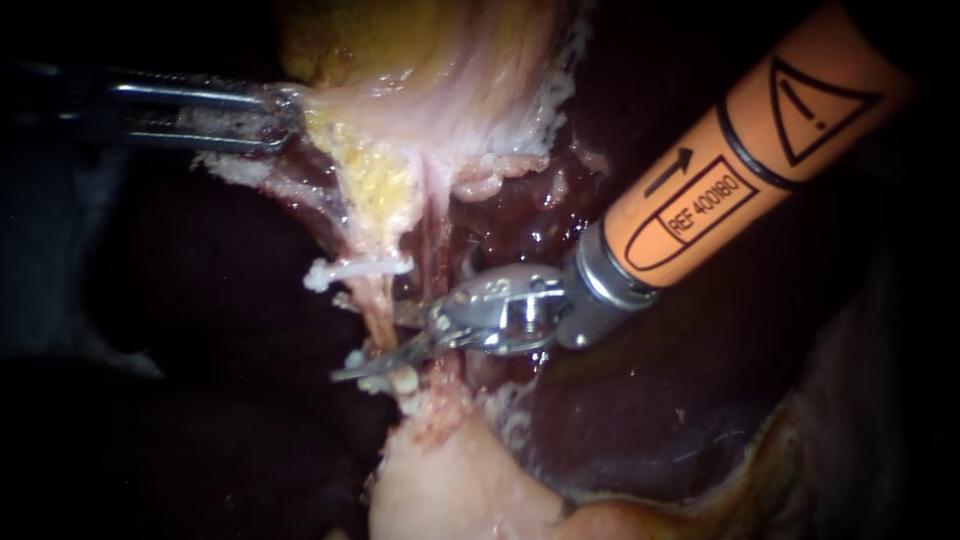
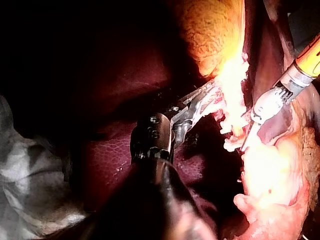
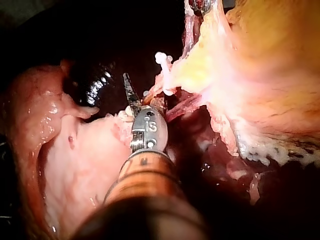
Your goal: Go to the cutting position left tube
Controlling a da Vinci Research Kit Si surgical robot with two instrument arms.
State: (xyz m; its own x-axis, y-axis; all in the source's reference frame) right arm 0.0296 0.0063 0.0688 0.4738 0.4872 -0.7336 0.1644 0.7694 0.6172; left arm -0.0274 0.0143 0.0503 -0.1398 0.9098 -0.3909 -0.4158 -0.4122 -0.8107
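— Checking near first: your right instrument holds its blades wide open at the left tube, between the upper clip and what looks like a lower clip.

— Risks?

— Dip low and you strike that clip. Reach deep and you catch the red tube. Farther up, your left instrument clamps the gallbladder; slack there would loosen the tube.

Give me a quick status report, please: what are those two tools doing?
Left instrument shut on pale tissue. Right instrument tip at left tube, just below white clip. Nothing blocking that I can see.
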